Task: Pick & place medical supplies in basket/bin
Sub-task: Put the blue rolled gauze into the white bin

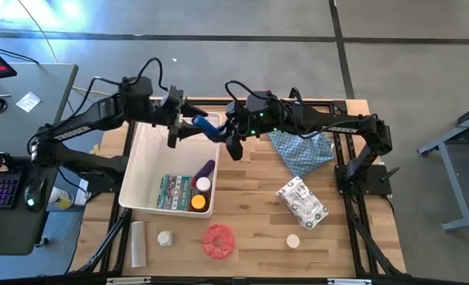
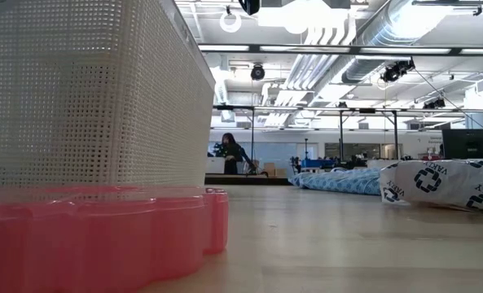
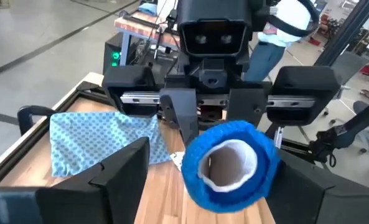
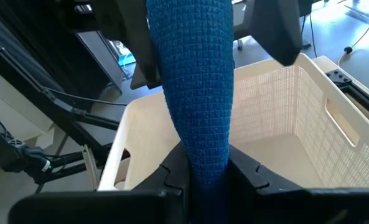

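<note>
Blue roll (image 4: 196, 93) in right jaws.

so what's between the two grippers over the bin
A blue woven bandage roll, pinched in the right gripper, reaching between the open left gripper jaws; high and wrist views.

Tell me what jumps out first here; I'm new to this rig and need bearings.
A blue roll held between the two arms, over the far end of the white bin: the right hand is shut on it and the left hand straddles its other end. Next, the red disc on the table's near edge.
</note>
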